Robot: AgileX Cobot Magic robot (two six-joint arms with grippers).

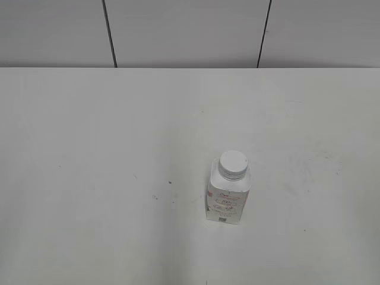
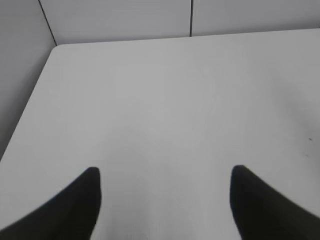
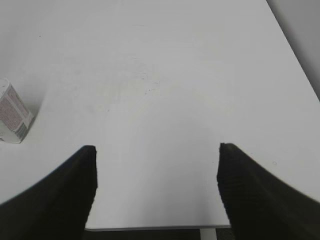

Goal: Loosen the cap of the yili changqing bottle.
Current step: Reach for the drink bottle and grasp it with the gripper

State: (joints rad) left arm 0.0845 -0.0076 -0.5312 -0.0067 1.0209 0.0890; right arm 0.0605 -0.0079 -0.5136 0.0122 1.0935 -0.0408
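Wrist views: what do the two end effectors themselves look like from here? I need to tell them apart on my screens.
Both show only two dark, near-black fingers tapering to blunt tips. The left end effector has smooth, matte fingers. The right end effector has smooth, matte fingers too. No cables, markings or arm links are visible, and the exterior view shows neither arm.

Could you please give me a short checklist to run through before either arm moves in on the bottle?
1. Bottle standing upright on the table: ok.
2. Cap seated on the neck: ok; how tight it is, cannot tell.
3. Left gripper open and holding nothing: ok.
4. Right gripper open and holding nothing: ok.
5. Bottle seen by a wrist camera: only its lower part at the left edge of the right wrist view; absent from the left wrist view: not ok.
6. Table around the bottle free of other objects in the exterior view: ok.
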